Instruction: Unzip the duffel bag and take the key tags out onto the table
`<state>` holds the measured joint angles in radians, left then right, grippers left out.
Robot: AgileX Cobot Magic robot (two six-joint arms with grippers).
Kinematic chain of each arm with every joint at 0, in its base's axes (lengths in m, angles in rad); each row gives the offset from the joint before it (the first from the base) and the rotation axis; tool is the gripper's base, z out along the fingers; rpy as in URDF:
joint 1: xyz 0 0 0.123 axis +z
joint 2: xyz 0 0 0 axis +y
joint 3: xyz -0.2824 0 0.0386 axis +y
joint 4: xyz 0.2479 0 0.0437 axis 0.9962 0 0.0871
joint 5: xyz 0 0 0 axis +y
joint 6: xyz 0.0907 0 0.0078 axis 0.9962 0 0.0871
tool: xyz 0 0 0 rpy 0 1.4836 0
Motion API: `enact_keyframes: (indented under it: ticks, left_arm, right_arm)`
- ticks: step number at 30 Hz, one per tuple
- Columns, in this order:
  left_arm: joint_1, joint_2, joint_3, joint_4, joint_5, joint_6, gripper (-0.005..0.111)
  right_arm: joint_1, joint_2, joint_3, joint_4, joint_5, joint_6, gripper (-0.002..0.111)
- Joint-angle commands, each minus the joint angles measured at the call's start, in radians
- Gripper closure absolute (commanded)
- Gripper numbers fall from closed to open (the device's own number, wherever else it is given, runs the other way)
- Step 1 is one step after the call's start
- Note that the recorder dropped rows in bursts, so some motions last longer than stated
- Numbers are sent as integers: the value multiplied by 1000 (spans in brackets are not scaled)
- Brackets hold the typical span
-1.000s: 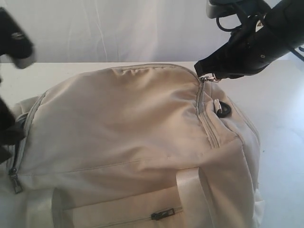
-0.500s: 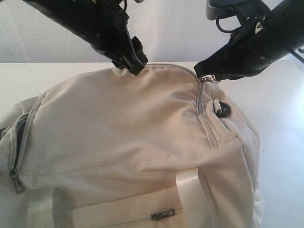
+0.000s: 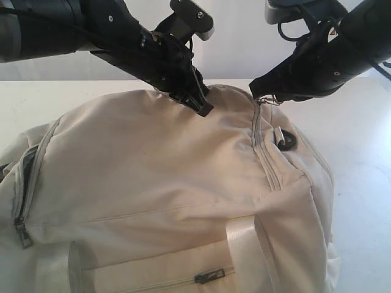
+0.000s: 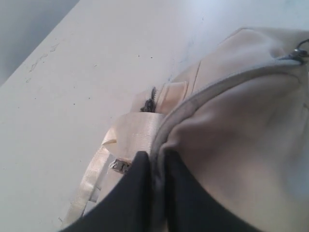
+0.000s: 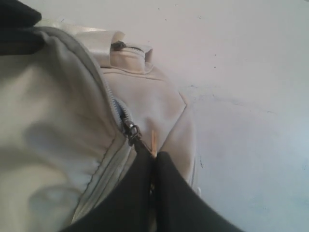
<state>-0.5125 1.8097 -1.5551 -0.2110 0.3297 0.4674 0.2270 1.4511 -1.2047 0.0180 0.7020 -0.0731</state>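
Note:
The cream duffel bag point(image 3: 165, 177) fills most of the exterior view and lies on the white table point(image 3: 357, 159) with its main zipper closed. My left gripper point(image 3: 200, 102) is at the bag's top ridge. In the left wrist view the left gripper point(image 4: 155, 162) is closing on the grey zipper seam point(image 4: 193, 104). My right gripper point(image 3: 261, 93) is at the ridge's right end. In the right wrist view the right gripper point(image 5: 154, 157) is shut on the pull of the zipper slider point(image 5: 131, 133). The key tags are hidden.
A pale webbing strap point(image 3: 243, 244) runs down the near side over a pocket with a small zipper pull point(image 3: 208, 276). Another pull point(image 3: 20, 235) hangs at the bag's left end. A black ring point(image 3: 286, 141) sits by the right end. A white curtain point(image 3: 238, 49) stands behind.
My left arm has swung in from the far left to the top ridge of the bag and its jaws are closing on the seam. The right gripper has stayed put.

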Motion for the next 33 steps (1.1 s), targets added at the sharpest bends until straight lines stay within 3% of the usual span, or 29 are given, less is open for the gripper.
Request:
enact_keyframes:
  ticks: [1,11,17,33]
  left_arm:
    - [4,-31,-5,32,35,8,107]
    - [55,-100,-5,64,156,-25,107]
    - [92,-123,-5,64,208,-49,107]
    - [92,-123,-5,70,276,-52,107]
  right_arm:
    - [-6,-12,8,-8,-1,-12,108]
    - [-6,-12,8,16,11,-12,108]
    - [-6,-19,8,123,64,-99,108]
    - [-6,-132,8,142,212,-124,108]
